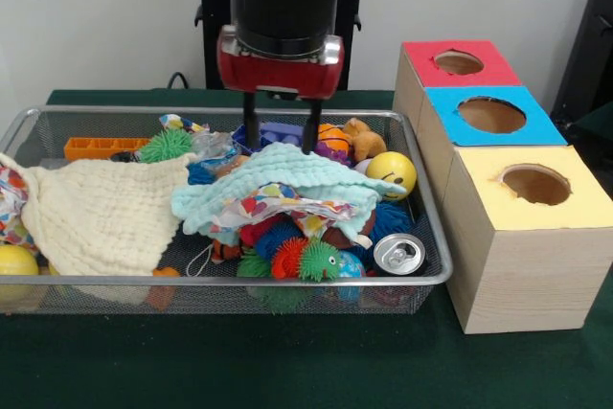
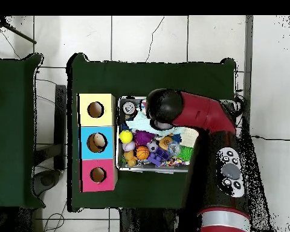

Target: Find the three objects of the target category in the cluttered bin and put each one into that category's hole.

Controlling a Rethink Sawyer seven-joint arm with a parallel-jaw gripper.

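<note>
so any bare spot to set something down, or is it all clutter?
The wire mesh bin is packed: cream cloth, mint cloth, spiky balls, silver can. Bare room is the green tablecloth in front of the bin, up to the yellow-topped box. The gripper hangs open over the bin's back middle.

Three holed boxes [image 1: 498, 117], one wire bin [image 1: 421, 280], two cloths [image 1: 101, 213], one can [image 1: 398, 254]

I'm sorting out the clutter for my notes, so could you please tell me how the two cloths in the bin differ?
The cream cloth is larger and lies at the left of the wire bin, draping towards its front rim. The mint cloth is smaller, sits in the middle atop the toys, directly under the gripper. Both are crinkled, textured fabric covering other items.
</note>
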